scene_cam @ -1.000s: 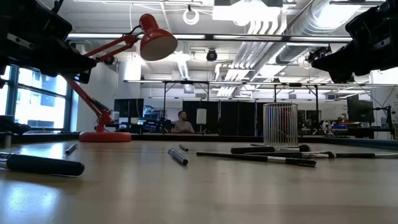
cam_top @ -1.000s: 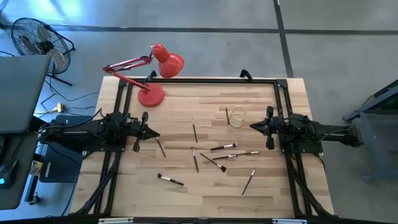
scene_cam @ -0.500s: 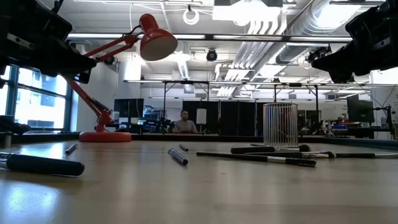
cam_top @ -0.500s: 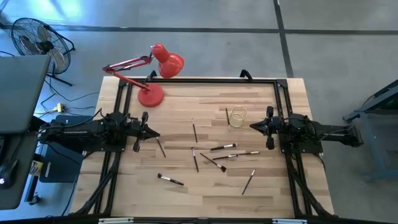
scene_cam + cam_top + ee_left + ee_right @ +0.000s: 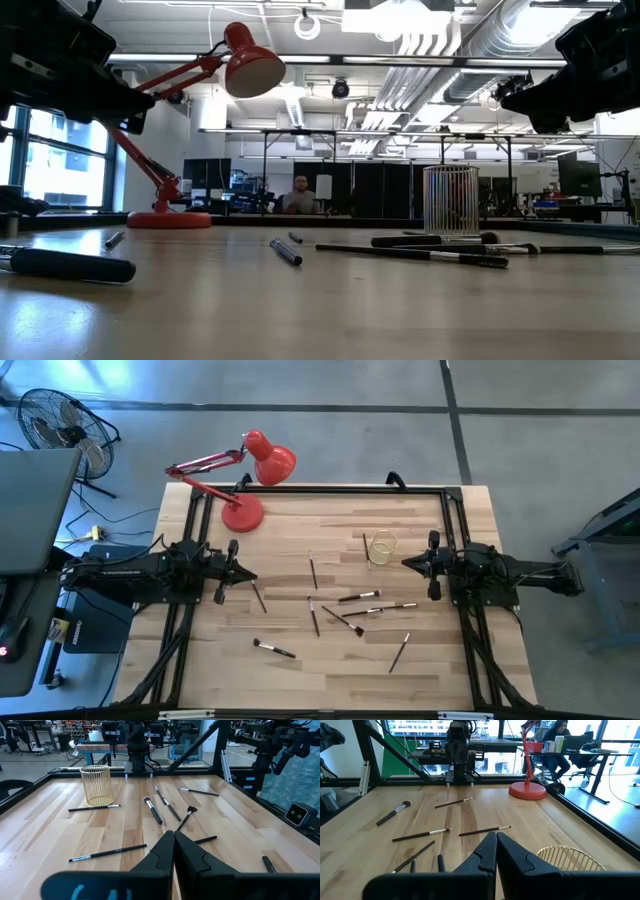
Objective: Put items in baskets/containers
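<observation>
On the table nothing differs; only the person (image 5: 302, 198) far back in the room sits slightly further right than a second ago.

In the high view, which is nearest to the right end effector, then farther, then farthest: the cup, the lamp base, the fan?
1. Cup, just beside the right end effector.
2. Lamp base, far table corner, left side.
3. Fan, on the floor beyond the table.
</observation>
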`<state>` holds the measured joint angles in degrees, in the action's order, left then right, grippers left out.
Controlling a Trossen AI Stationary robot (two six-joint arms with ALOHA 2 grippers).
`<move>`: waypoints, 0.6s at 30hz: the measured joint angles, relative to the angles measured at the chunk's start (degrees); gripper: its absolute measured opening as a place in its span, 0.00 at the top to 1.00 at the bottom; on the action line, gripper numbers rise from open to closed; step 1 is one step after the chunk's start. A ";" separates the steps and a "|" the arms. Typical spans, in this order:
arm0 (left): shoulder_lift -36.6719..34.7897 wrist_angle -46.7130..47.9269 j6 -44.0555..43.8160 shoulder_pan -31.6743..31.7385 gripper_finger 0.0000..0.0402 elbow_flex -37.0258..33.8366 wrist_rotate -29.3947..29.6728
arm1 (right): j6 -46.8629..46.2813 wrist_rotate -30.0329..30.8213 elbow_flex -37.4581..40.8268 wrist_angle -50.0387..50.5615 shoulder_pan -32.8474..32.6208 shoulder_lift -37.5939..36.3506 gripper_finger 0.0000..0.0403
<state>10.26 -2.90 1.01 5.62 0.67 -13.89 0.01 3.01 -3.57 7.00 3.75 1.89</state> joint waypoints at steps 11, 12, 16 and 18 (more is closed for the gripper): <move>0.01 -0.02 0.01 -0.01 0.99 0.00 -0.02 | 0.00 0.02 0.00 -0.02 -0.02 0.02 0.99; 0.01 -0.02 0.01 0.00 0.99 0.00 -0.02 | 0.01 0.01 0.00 -0.02 -0.01 0.00 0.99; 0.01 -0.37 0.01 -0.01 0.99 0.00 -0.02 | 0.01 0.00 0.00 -0.01 0.00 0.01 0.99; -0.02 -0.47 -0.01 -0.01 0.99 0.00 -0.02 | 0.01 0.00 0.00 -0.02 -0.01 0.01 0.99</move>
<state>10.24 -3.37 1.00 5.61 0.67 -13.91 0.02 3.01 -3.57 6.98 3.74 1.90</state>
